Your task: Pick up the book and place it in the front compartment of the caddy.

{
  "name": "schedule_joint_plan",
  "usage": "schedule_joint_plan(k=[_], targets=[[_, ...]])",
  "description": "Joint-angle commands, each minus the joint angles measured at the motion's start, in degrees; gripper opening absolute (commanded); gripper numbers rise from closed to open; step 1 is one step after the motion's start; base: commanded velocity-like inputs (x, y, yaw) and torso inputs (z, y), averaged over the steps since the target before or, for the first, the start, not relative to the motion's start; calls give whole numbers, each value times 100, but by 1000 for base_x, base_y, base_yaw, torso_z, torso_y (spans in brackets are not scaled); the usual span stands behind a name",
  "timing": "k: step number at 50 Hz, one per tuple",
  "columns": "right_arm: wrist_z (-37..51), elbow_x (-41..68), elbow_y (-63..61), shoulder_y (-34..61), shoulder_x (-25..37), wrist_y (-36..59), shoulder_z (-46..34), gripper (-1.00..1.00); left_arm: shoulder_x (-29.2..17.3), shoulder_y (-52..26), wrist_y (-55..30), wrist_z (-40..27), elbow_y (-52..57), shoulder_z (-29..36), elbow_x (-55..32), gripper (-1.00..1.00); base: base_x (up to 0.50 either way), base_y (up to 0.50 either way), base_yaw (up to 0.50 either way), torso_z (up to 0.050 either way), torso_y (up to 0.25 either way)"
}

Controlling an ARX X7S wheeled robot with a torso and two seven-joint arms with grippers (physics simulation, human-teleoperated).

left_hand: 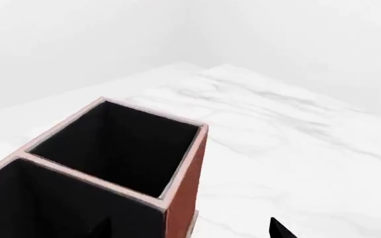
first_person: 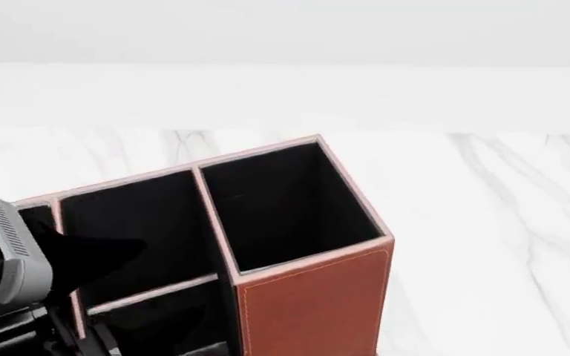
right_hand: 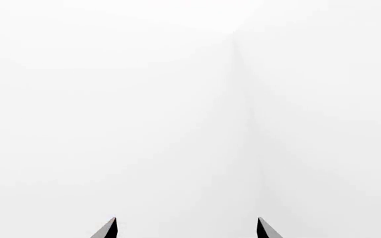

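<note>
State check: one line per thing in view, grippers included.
caddy: upright on the marble table; tall end section empty
middle section: no contents seen, left arm partly over it
left gripper: over the caddy, open or shut unclear
right gripper: open, holding nothing, facing blank white
book: not visible in any view

Caddy (first_person: 315,304): we record reddish-brown stitched leather, black-lined sections (tall square end nearest our right), upright on white marble; book unseen.
</note>
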Motion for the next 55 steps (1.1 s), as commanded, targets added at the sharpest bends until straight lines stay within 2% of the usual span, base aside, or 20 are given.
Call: schedule_joint_plan(k=[1, 21, 28, 40, 55], targets=[[32, -25, 11, -21, -7, -94, -61, 100, -123, 14, -531, 45, 335, 521, -316, 100, 0, 0, 0, 0, 0], [90, -13, -18, -4, 81, -77, -121, 100, 76, 547, -507, -615, 856, 751, -535, 100, 0, 0, 0, 0, 0], [101, 27, -30, -40, 111, -108, -107, 100, 96, 505, -490, -747, 959, 747, -698, 100, 0, 0, 0, 0, 0], [130, 46, -1, 14, 176, -79, -141, 100, -27, 1045, -125, -348, 1076, 1026, 95, 100, 0, 0, 0, 0, 0], [183, 109, -62, -31, 246, -66, -93, 100, -124, 1390, 61, -244, 1260, 1320, 505, 100, 0, 0, 0, 0, 0]])
